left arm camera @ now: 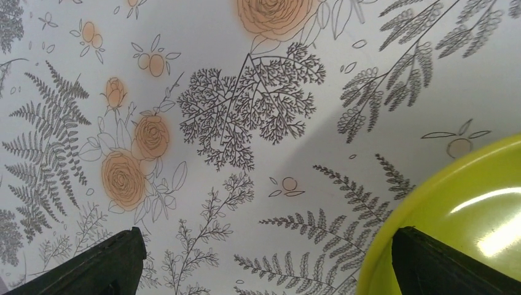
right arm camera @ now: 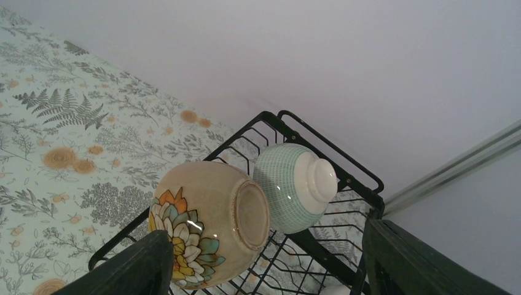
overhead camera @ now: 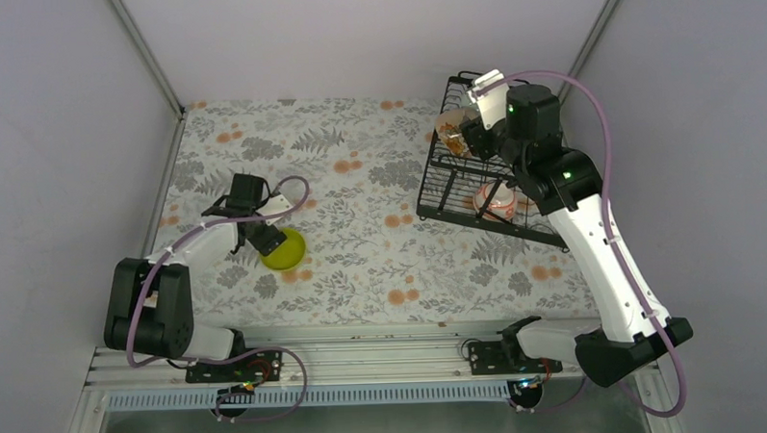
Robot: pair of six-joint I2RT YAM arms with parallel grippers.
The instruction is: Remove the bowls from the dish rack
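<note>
A lime-yellow bowl sits upright on the floral table left of centre. My left gripper hovers at its left rim, open and empty. In the left wrist view one fingertip is over the bowl and the other over the cloth. The black wire dish rack stands at the far right. My right gripper is open above its upper tier. In the right wrist view it straddles a tan flowered bowl lying on its side, with a mint-green bowl behind it. A red-orange patterned bowl sits lower in the rack.
Grey walls enclose the table on three sides, and the rack stands close to the back right corner. A metal rail runs along the near edge by the arm bases. A small white shape shows under the rack wires.
</note>
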